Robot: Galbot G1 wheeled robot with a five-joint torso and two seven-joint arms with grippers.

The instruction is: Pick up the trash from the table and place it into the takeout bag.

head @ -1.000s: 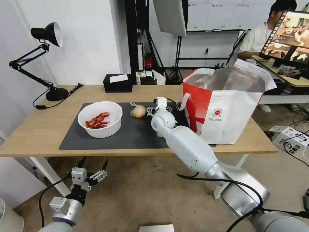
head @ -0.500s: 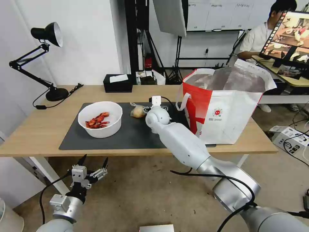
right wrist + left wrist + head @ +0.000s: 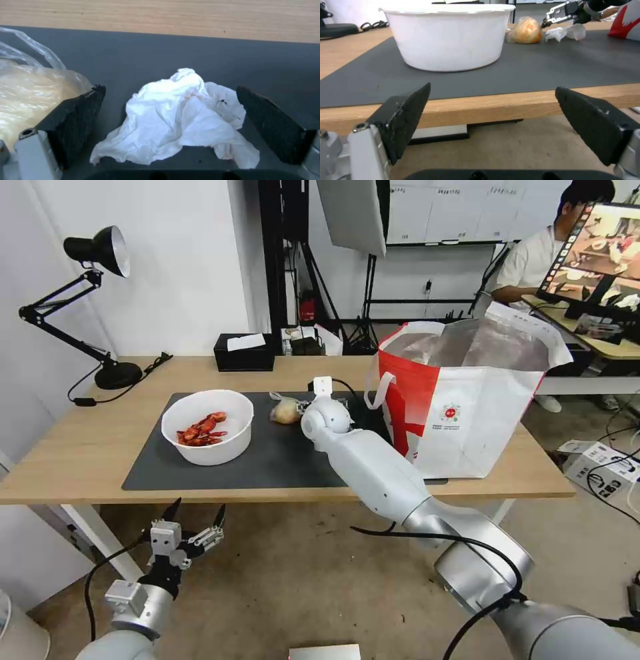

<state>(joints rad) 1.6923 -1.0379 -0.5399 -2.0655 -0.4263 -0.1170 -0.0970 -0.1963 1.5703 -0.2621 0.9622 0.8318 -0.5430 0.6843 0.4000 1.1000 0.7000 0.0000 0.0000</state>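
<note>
Overhead first, head view. Long light-wood tabletop [image 3: 80,453] on white legs carries a large dark grey rectangular mat [image 3: 267,457]. White round bowl of red crayfish shells [image 3: 207,426] sits on the mat's left part. Small clear bag with a beige lump [image 3: 285,411] lies near the mat's far edge, just right of the bowl. Large white takeout bag with red panels and silver foil lining [image 3: 467,400] stands upright at the tabletop's right end, mouth open. Right arm reaches over the mat; right pincer [image 3: 321,400] is just right of the beige lump, mostly hidden behind its own wrist. Left pincer [image 3: 193,513] hangs below the tabletop's front edge, over the floor, fingers spread. Black tissue box [image 3: 244,353] rests at the tabletop's back.

Left wrist view. Left pincer [image 3: 493,120] is wide open, holding nothing, black pads level with the tabletop's front edge. Bowl [image 3: 448,35] fills the upper part; beyond it the beige lump [image 3: 527,30], a crumpled white tissue [image 3: 566,32] and the right pincer [image 3: 561,12] above the tissue.

Right wrist view. Right pincer [image 3: 170,120] is wide open, one pad on each side of the crumpled tissue [image 3: 183,117], which lies on the mat, not gripped. One pad is just beside the clear bag [image 3: 30,97].
</note>
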